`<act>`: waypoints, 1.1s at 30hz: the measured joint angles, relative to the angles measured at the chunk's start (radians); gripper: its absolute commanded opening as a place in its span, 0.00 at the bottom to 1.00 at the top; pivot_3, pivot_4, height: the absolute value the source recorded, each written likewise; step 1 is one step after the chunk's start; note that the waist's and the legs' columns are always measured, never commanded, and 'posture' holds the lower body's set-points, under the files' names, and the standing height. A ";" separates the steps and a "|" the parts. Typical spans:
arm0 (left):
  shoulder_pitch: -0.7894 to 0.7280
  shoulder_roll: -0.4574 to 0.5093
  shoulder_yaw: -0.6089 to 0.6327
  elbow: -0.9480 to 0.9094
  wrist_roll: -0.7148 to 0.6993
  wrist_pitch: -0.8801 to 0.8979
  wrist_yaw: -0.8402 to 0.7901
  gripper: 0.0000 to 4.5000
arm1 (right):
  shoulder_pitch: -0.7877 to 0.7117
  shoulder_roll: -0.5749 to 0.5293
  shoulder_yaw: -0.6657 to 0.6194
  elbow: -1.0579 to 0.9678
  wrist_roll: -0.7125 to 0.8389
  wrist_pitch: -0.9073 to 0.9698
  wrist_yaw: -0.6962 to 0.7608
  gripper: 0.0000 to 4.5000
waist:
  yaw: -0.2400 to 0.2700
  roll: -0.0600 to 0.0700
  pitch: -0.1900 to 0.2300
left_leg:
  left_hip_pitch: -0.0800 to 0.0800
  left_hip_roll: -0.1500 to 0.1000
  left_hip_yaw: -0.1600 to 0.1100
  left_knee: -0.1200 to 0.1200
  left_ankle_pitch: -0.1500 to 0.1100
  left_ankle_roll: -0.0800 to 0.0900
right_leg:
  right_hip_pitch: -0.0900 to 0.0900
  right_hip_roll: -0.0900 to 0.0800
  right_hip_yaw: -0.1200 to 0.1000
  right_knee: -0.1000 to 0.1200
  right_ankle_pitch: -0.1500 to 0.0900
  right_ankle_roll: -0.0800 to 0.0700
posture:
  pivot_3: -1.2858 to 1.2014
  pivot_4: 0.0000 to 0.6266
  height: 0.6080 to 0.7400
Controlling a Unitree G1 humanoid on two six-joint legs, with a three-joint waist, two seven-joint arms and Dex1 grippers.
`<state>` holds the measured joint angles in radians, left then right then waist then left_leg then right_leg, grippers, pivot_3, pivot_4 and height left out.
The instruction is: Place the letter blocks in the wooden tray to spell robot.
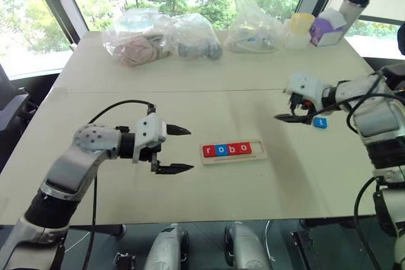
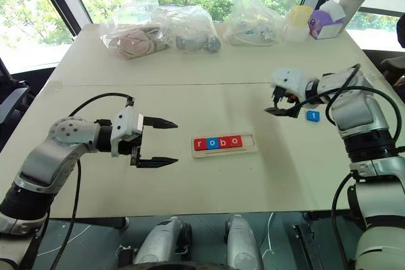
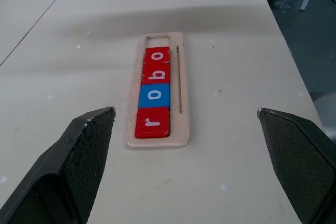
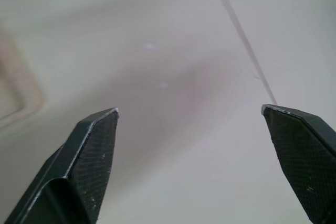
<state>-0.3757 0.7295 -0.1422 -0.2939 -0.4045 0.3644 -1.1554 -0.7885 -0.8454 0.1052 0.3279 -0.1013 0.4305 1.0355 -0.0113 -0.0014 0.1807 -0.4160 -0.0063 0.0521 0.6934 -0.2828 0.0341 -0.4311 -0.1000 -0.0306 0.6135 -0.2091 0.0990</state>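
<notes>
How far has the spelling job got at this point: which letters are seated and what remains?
Done: four tiles reading r, o, b, o sit in the pale wooden tray, whose last slot is bare. In hand: nothing; the right tool hangs open beside the small blue square t tile, which lies flat on the cream table. The left tool is open near the tray. Left: pick up the t and seat it in the last slot.

Silver-grey jointed arms are ending in white wrist housings, each carrying two black pointed fingers [image 1: 179, 131] with textured pads; black cables are looping behind the wrists.
</notes>
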 measured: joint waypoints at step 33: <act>-0.024 -0.032 -0.033 0.040 0.023 -0.025 -0.024 1.00 | 0.094 0.335 -0.507 0.026 0.184 0.645 -0.869 0.26 | 0.001 0.000 0.000 | 0.002 0.000 -0.001 0.000 0.000 0.000 | 0.003 0.002 0.001 0.000 0.000 0.000 | 0.52 0.24 1.00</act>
<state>-0.3997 0.6972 -0.1756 -0.2535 -0.3813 0.3398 -1.1796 -0.6940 -0.5104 -0.4021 0.3535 0.0823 1.0754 0.1662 -0.0107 -0.0011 0.1802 -0.4140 -0.0060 0.0513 0.6931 -0.2825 0.0340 -0.4283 -0.0984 -0.0300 0.6132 -0.2089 0.0992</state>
